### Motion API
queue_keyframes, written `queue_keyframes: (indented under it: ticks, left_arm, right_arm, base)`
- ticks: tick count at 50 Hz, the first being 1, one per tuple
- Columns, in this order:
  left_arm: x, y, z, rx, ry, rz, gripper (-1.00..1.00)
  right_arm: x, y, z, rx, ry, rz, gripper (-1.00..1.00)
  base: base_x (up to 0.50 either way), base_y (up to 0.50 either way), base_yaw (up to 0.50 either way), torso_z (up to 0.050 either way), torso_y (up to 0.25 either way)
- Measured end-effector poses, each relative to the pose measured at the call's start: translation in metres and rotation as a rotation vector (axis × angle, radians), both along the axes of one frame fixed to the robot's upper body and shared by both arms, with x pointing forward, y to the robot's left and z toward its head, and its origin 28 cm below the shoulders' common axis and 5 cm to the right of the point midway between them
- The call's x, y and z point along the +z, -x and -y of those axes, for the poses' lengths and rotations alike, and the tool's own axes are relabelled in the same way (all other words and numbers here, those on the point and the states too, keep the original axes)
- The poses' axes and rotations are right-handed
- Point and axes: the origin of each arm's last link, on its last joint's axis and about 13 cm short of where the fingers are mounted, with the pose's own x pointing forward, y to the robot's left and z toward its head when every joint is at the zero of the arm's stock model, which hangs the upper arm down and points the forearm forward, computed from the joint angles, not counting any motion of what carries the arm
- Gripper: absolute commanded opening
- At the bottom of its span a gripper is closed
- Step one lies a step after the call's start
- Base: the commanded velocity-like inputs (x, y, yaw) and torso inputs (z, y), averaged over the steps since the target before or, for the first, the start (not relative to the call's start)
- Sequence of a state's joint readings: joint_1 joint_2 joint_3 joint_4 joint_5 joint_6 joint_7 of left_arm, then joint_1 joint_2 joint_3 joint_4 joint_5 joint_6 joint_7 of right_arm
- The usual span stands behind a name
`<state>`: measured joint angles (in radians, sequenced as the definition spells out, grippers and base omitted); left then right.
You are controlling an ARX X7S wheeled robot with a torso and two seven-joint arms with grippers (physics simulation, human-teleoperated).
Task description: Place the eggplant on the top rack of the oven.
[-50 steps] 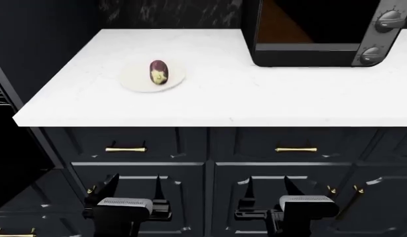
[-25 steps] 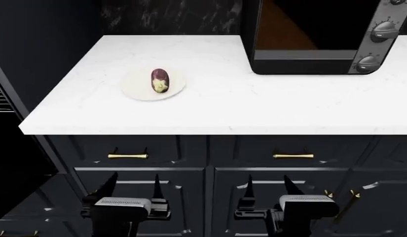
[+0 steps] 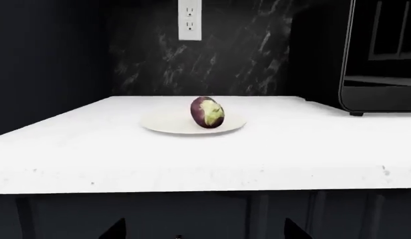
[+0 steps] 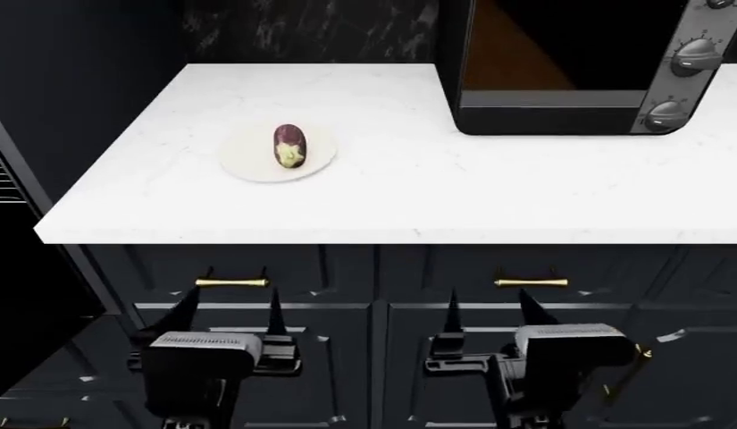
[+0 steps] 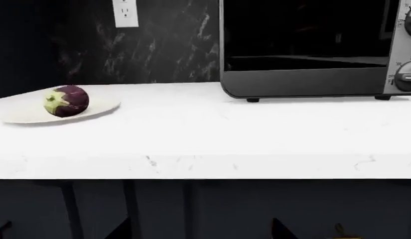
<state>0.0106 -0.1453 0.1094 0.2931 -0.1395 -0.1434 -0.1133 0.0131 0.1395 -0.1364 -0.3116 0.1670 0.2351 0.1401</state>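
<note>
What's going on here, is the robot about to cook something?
Nothing is being handled at this moment. The eggplant lies on a pale plate on the white countertop, beside a black countertop box with round knobs. Both arms hang low in front of the dark cabinets, and the left end effector and right end effector are open and empty.

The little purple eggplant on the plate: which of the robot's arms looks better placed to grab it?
Probably the left. The small purple eggplant lies on a pale round plate toward the white countertop's left side, nearly above the open left gripper; the right gripper, also open, is farther off.
</note>
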Motion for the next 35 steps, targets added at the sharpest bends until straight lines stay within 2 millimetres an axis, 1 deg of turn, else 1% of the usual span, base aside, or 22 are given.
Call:
queue_keyframes:
  ticks: [11, 20, 26, 35]
  left_arm:
    - [0.053, -0.005, -0.003, -0.059, 0.018, -0.019, 1.00]
    - [0.090, -0.009, -0.006, -0.123, 0.055, -0.126, 1.00]
    - [0.107, -0.011, -0.007, -0.157, 0.061, -0.185, 1.00]
    - [0.122, -0.012, -0.010, -0.196, 0.052, -0.233, 1.00]
  right_arm:
    - [0.055, 0.004, 0.007, 0.055, 0.006, -0.020, 1.00]
    - [0.101, 0.011, 0.013, 0.098, -0.035, -0.059, 1.00]
    - [0.119, 0.017, 0.017, 0.109, -0.043, -0.087, 1.00]
    - [0.141, 0.023, 0.019, 0.102, -0.001, -0.110, 1.00]
  base:
    - [0.00, 0.00, 0.00, 0.000, 0.000]
    - [0.00, 0.00, 0.00, 0.000, 0.000]
    - [0.00, 0.00, 0.00, 0.000, 0.000]
    - [0.00, 0.00, 0.00, 0.000, 0.000]
